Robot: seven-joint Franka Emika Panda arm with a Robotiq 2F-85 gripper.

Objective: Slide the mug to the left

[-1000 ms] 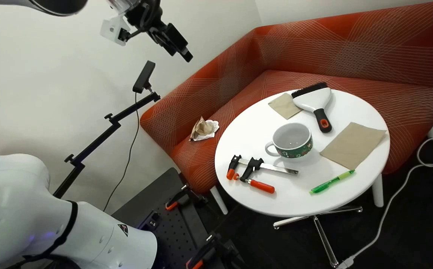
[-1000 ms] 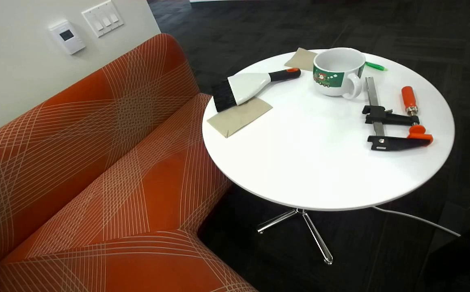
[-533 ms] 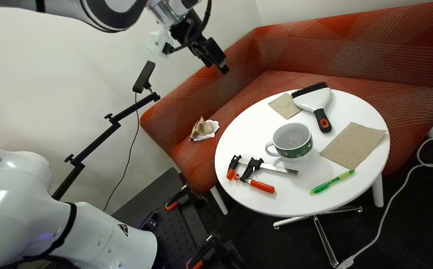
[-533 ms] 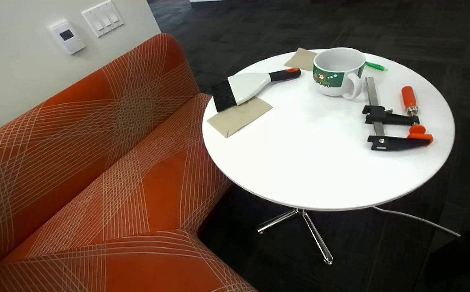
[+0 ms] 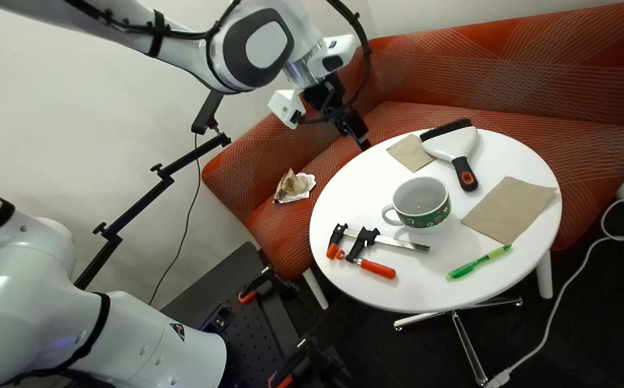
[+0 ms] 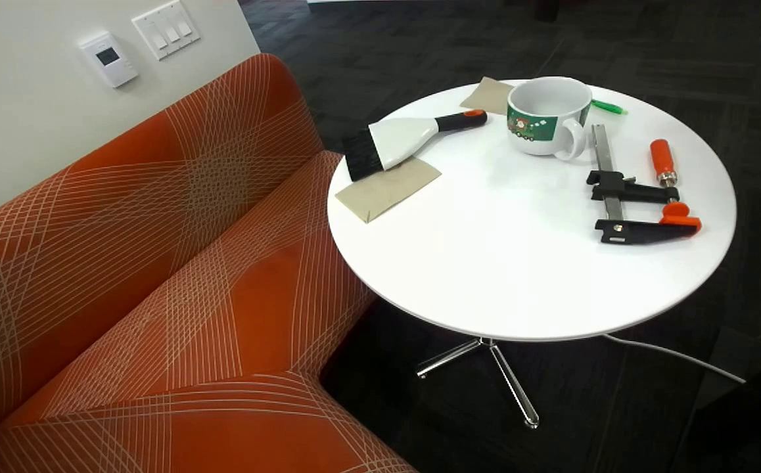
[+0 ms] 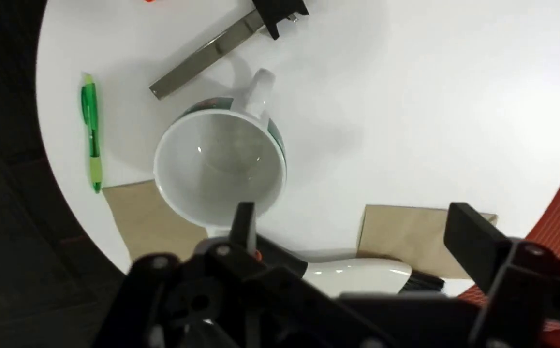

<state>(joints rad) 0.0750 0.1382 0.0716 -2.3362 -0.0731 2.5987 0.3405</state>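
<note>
The slide appears not to have been begun: the mug (image 5: 421,203) is stood upright on the tabletop (image 5: 352,188), just beside the clamp (image 5: 365,239), and is not touched by the claw (image 7: 351,217), whose fingers (image 7: 473,237) are spread wide apart. The approach, the contact and the whole push to the left are judged to remain. Compared with a second earlier, the claw has been brought lower and nearer the tabletop, while the mug is shown unmoved in both exterior views.
</note>
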